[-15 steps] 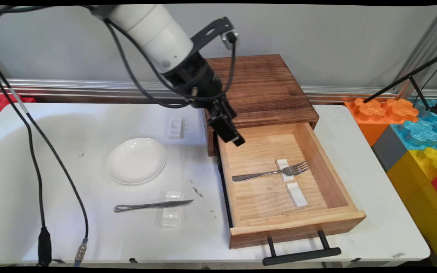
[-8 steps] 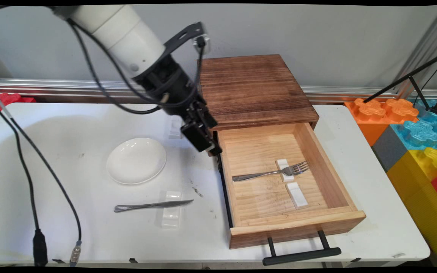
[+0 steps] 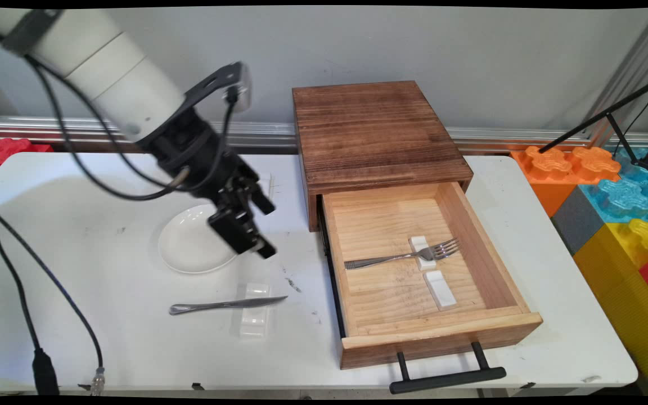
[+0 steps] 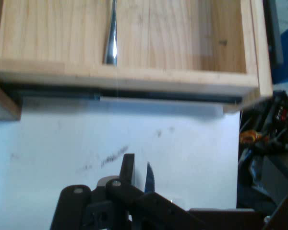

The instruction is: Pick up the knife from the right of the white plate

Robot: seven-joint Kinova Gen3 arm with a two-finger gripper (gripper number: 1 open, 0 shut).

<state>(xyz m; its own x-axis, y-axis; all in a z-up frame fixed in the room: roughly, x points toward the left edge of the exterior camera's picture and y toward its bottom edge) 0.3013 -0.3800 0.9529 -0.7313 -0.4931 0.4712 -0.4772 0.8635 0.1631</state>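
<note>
**Gripper above the plate's right edge, beside the open drawer**

The white table carries a dark wooden cabinet at its far side. The cabinet's pale wooden drawer is pulled fully out toward the near edge, and its black bar handle faces the camera.

The gripper hangs over the right edge of a round white plate, tilted down and to the right, left of the drawer and apart from it. It is fully open; nothing shows in it.

A silver knife lies in front of the plate. Its long axis runs left to right across the table, with the rounded handle at the left and the blade tip pointing right toward the drawer. The blade lies across a small white rest.

A silver fork lies inside the drawer, its handle to the left and its tines pointing right and slightly away. Its neck rests on a white block, and a second white block lies just in front.

In the hand view, the drawer's side wall crosses the top, and the fork handle shows behind it.
</note>
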